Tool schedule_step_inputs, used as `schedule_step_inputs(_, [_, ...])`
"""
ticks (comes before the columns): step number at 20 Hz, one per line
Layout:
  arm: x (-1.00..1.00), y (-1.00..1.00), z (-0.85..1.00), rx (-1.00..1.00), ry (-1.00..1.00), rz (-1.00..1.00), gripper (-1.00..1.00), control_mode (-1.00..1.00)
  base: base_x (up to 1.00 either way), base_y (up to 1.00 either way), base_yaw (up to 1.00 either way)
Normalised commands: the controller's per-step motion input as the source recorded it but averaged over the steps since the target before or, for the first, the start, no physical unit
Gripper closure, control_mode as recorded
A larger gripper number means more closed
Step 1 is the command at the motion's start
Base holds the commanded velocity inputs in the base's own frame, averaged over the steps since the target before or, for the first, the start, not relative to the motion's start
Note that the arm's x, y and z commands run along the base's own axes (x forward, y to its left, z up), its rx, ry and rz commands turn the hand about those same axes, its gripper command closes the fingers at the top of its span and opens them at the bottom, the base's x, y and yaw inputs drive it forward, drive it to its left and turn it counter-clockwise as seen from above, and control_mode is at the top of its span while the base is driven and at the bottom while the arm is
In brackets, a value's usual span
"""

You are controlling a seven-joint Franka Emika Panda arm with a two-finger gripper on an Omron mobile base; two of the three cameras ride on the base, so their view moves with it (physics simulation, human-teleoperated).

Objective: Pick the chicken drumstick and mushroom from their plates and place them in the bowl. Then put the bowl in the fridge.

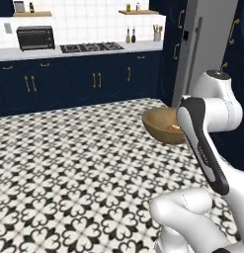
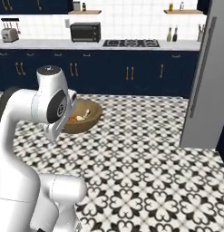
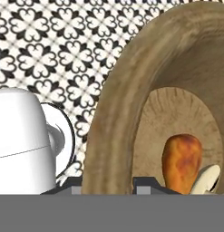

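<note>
I have the bowl [image 1: 162, 124] up off the patterned floor [image 1: 69, 163], carried at the end of the arm [image 1: 205, 148]. On the hand view its thick wooden rim sits between the two dark fingertips [image 3: 147, 183], one tip outside the wall and one inside, so the gripper [image 3: 111, 188] is clamped on the bowl's rim.

The chicken drumstick [image 3: 181, 158] lies on the bowl's inner bottom, thick end up in that view, and the mushroom [image 3: 207, 179] is just beside it, touching or nearly so. From the right base view I can make out both as small pale and orange shapes inside the bowl [image 2: 81, 117].

The fridge [image 2: 205, 81] stands at the right, its grey door swung towards me with a long vertical handle. Behind, the worktop [image 1: 79, 52] runs along the back wall above navy cabinets [image 1: 69, 81], carrying a black oven [image 1: 35, 37] near its left end and a hob [image 1: 92, 47] midway.
</note>
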Motion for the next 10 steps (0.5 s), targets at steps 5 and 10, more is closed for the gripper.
schedule_step_inputs(5, [0.0,0.0,0.0,0.0,0.0,0.0,1.0,1.0,1.0,0.0,-0.02])
schedule_step_inputs(10, [0.0,0.0,0.0,0.0,0.0,0.0,1.0,1.0,1.0,0.18,-0.08])
